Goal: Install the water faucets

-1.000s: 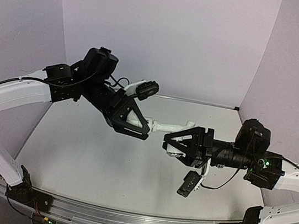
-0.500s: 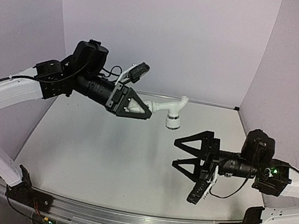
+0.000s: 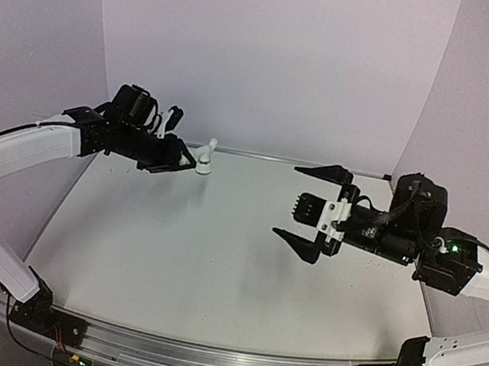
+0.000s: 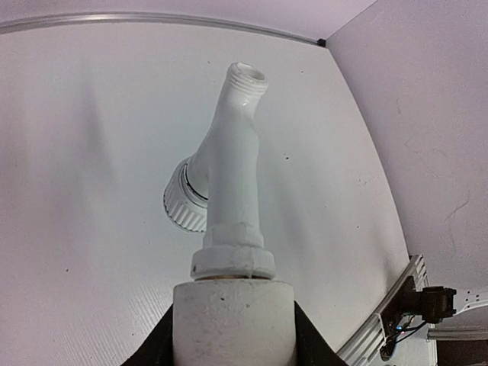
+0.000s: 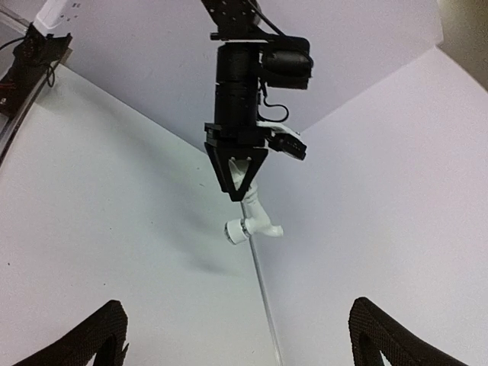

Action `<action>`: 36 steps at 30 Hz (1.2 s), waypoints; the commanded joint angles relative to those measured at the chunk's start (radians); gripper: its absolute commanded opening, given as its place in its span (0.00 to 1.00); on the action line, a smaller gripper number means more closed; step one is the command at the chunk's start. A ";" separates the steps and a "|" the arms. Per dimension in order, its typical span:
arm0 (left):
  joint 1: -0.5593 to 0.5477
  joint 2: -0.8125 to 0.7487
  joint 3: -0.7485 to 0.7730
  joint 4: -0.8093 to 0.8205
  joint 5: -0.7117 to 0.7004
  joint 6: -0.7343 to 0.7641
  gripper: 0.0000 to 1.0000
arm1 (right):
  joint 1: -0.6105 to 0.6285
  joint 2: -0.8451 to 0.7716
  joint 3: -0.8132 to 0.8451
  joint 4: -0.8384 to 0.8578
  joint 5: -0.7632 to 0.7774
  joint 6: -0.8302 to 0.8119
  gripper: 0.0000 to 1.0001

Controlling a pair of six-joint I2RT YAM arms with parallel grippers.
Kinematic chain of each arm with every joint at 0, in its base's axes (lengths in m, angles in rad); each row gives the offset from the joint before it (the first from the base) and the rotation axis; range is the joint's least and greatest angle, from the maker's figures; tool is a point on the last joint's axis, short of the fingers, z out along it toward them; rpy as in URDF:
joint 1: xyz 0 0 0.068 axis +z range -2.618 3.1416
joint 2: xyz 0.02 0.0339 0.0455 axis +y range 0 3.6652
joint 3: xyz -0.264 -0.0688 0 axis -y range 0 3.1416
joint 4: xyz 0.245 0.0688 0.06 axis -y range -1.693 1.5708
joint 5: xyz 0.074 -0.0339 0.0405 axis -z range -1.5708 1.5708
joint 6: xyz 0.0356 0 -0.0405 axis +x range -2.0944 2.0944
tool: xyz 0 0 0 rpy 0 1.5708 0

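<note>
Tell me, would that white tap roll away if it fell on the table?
Probably not far: the white tap has a ribbed knob sticking out sideways. It looks like stiff, light plastic, so it might bounce.

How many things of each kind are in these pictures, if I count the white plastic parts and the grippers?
white tap: 1
grippers: 2 (left gripper, right gripper)
Total: 3
</note>
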 commanded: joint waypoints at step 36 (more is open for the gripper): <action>-0.049 0.094 -0.288 1.078 0.991 -0.816 0.00 | -0.146 0.040 -0.293 0.445 -0.161 -0.782 0.80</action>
